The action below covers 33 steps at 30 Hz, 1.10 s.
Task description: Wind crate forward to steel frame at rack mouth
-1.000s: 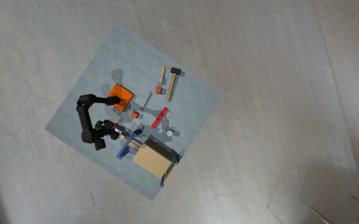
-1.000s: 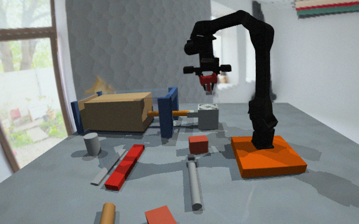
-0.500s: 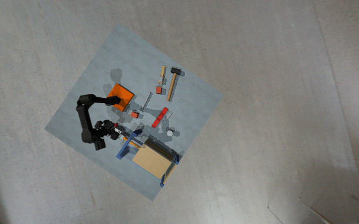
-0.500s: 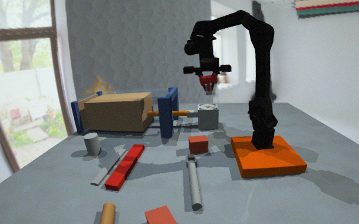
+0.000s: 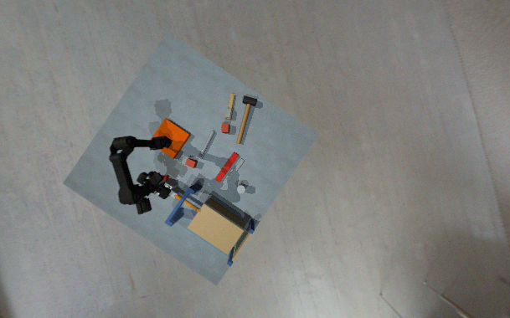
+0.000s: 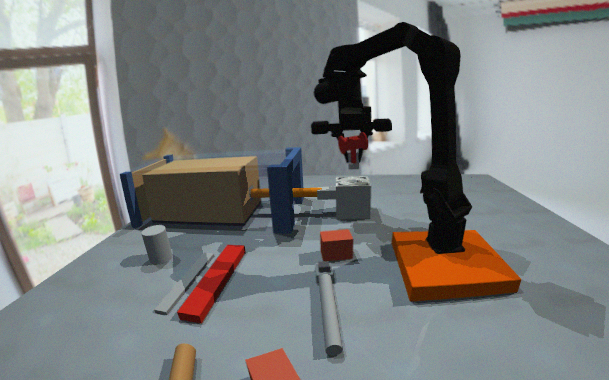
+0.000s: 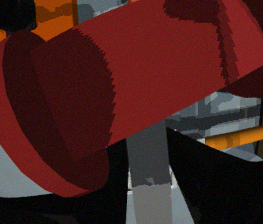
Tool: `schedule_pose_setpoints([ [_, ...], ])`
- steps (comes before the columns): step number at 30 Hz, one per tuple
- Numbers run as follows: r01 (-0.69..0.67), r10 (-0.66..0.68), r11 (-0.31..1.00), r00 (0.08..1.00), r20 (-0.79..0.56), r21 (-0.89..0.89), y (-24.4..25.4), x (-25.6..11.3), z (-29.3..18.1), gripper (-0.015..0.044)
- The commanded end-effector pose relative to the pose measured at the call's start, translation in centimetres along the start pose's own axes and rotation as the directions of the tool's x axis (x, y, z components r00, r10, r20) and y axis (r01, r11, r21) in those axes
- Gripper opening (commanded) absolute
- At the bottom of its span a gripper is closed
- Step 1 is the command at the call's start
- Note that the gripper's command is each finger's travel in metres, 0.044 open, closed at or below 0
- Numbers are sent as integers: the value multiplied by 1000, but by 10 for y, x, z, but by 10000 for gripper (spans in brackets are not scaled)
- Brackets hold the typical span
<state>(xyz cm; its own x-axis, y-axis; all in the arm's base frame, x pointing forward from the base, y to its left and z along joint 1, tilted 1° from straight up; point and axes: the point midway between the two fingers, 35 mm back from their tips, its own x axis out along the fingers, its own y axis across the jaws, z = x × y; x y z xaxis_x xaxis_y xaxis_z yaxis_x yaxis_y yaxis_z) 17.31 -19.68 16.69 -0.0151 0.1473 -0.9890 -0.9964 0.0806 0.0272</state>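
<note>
My gripper (image 6: pixel 353 158) is shut on the red winch handle (image 6: pixel 352 142) (image 7: pixel 132 70). The handle's grey square key (image 7: pixel 149 155) points down between the fingers. It hangs a little above the grey winch (image 6: pixel 353 202), with a visible gap. The round hole is not clear to see. An orange strap (image 5: pixel 187 202) (image 6: pixel 307 192) (image 7: pixel 239 138) runs from the winch through the blue frame (image 5: pixel 178 207) (image 6: pixel 282 200) to the cardboard-brown crate (image 5: pixel 217 228) (image 6: pixel 197 200). The crate sits flat in the clear-panelled cubby, its front apart from the frame.
A red block (image 5: pixel 191 162) (image 6: pixel 336 245) and a grey-handled tool (image 5: pixel 208 143) (image 6: pixel 330 315) lie near the orange base (image 5: pixel 177 135) (image 6: pixel 462 270). A red bar (image 5: pixel 227 166) (image 6: pixel 212 282), a grey cylinder (image 5: pixel 241 189) (image 6: pixel 157 245) and a hammer (image 5: pixel 244 123) lie farther off.
</note>
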Motion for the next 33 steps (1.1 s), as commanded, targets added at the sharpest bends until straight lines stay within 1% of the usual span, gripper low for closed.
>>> schedule_pose_setpoints([
  [1, 2, -2, 1000, 999, 35, -8, -1, 8, -2, 0],
  [9, 16, -14, 1000, 988, 156, -16, 1, 13, -4, 0],
  [33, 26, -24, 1000, 989, 148, -14, 0, 10, -4, 0],
])
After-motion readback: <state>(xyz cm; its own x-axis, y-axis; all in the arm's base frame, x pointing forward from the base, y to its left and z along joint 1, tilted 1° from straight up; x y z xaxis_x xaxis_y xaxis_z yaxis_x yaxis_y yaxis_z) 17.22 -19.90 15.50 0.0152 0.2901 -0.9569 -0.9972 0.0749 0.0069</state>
